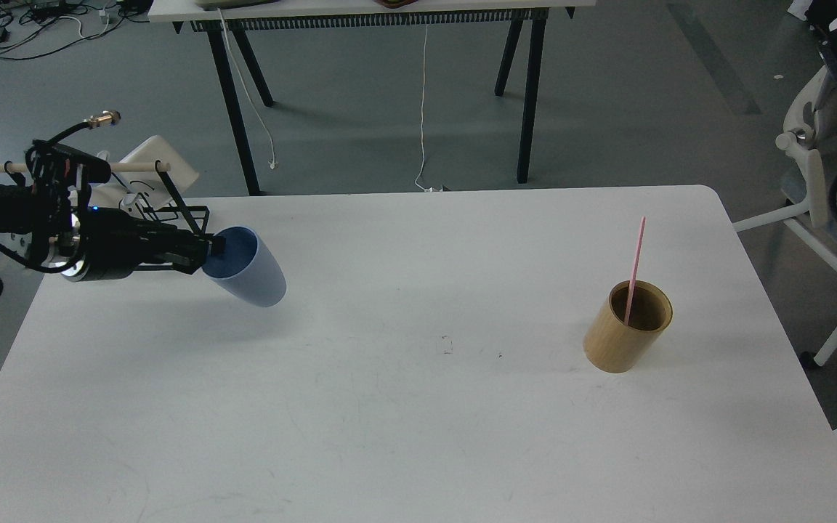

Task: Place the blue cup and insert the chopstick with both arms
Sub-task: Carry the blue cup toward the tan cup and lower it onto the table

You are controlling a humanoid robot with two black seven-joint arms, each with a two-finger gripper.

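Note:
The blue cup hangs tilted above the left part of the white table, its mouth turned toward my left arm. My left gripper is shut on the cup's rim, with one finger inside it. The pink chopstick stands leaning in a tan wooden cylinder on the right side of the table. My right gripper is a small dark shape at the top right corner, off the table and far from the chopstick; its fingers cannot be told apart.
A black wire rack with white mugs stands at the table's back left, just behind my left arm. A white chair frame stands off the right edge. Another table's black legs stand behind.

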